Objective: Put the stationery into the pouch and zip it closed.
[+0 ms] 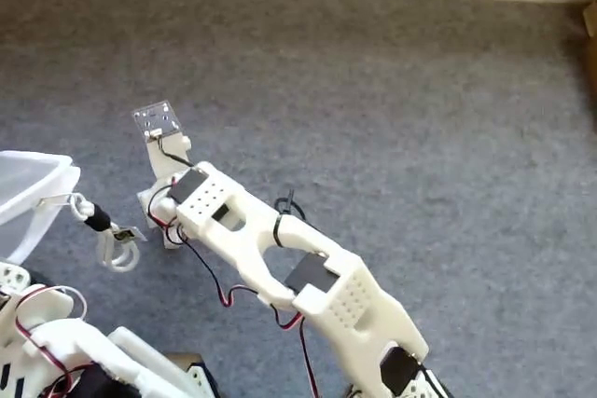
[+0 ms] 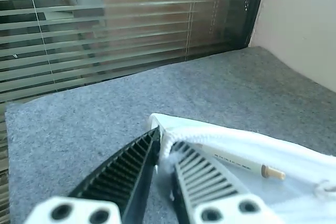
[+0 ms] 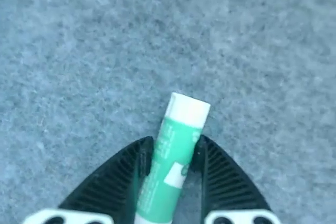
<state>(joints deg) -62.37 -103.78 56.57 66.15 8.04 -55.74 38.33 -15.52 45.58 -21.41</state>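
Your right claw [image 3: 173, 141] is clamped on the green glue stick [image 3: 181, 124], one finger pressing each side of the barrel. The stick's long axis runs in line with the fingers, and its white cap pokes out past the fingertips over the grey worktop [image 1: 420, 118], so the cap end would enter the pouch first.

Your left claw [image 2: 165, 140] is pinched on the rim of the white see-through pouch [image 2: 236, 140], which already has a pen [image 2: 236, 163] lying inside along its length.

In the high view the pouch [image 1: 28, 193] sits at the left edge of the worktop, and the long arm carrying the glue stick ends just to the right of it, near but apart. So the pouch lies off to the left of your right claw, and that arm is the one to make the delivery. From these views you cannot tell how wide the mouth gapes, so judge that before you swing the stick in.
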